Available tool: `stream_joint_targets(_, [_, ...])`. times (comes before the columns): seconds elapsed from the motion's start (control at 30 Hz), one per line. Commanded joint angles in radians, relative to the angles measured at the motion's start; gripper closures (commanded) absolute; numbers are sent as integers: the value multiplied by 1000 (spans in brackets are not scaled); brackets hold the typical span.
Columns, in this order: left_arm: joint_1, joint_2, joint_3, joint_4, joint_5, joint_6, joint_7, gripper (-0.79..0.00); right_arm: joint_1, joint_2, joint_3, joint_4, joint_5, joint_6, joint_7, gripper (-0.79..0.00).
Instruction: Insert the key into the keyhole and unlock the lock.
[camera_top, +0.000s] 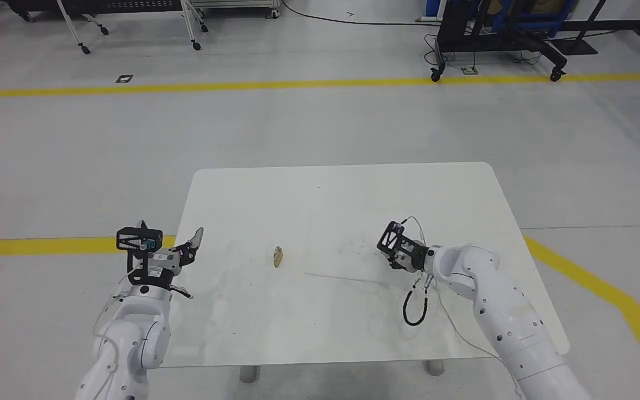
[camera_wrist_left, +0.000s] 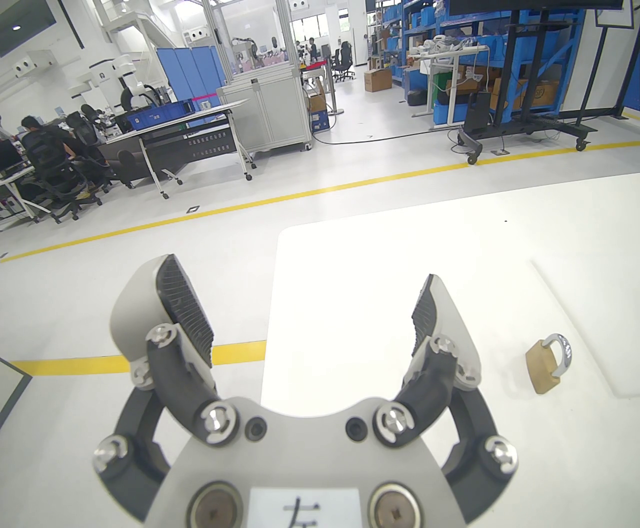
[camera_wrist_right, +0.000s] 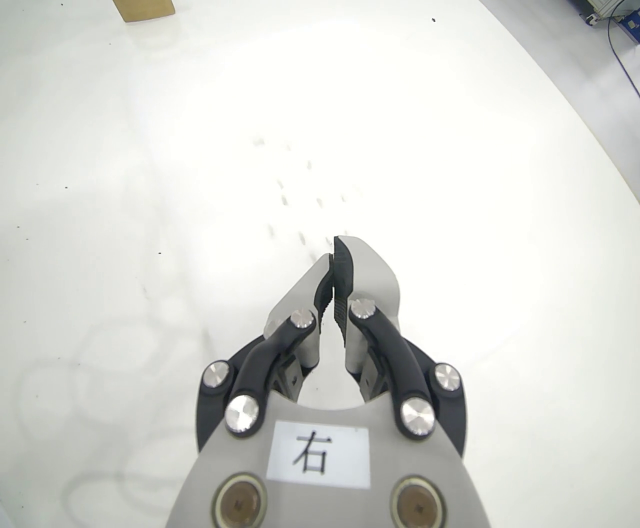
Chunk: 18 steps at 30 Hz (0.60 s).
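Two hands flank the padlock (camera_top: 277, 256), seen from above: it lies flat on the left part of the surface (camera_top: 340, 200), placed between them so either can reach. My left hand (camera_top: 190, 245) hangs at the surface's edge; my right hand (camera_top: 395, 245) sits low beyond it.

Left wrist: the hand (camera_wrist_left: 300, 280) is spread wide and empty, aimed level across the surface, with the padlock (camera_wrist_left: 545, 367) near.

Right wrist: the fingers (camera_wrist_right: 345, 265) are clenched tip to tip and pitched downward. Whether a key sits between them I cannot tell.

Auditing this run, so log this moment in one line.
left pincer: open | right pincer: shut | padlock: on table between them, unheld
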Motion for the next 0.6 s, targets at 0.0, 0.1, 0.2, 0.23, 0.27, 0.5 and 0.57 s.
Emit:
stream_joint_targets(0.0, [0,0,0,0,0,0,0,-785,-12,4,5,-21,-25,0,-3,0])
stream_joint_targets(0.1, [0,0,0,0,0,0,0,-785,-34,10,15,-46,-50,-1,-22,0])
stream_joint_targets(0.2, [0,0,0,0,0,0,0,-785,-50,16,25,-61,-79,0,-50,0])
stream_joint_targets(0.23, [0,0,0,0,0,0,0,-785,-51,17,26,-61,-79,1,-56,0])
stream_joint_targets(0.27, [0,0,0,0,0,0,0,-785,-51,17,26,-61,-79,1,-56,0])
stream_joint_targets(0.5, [0,0,0,0,0,0,0,-785,-51,17,26,-61,-79,1,-56,0])
stream_joint_targets(0.57, [0,0,0,0,0,0,0,-785,-51,17,26,-61,-79,1,-56,0])
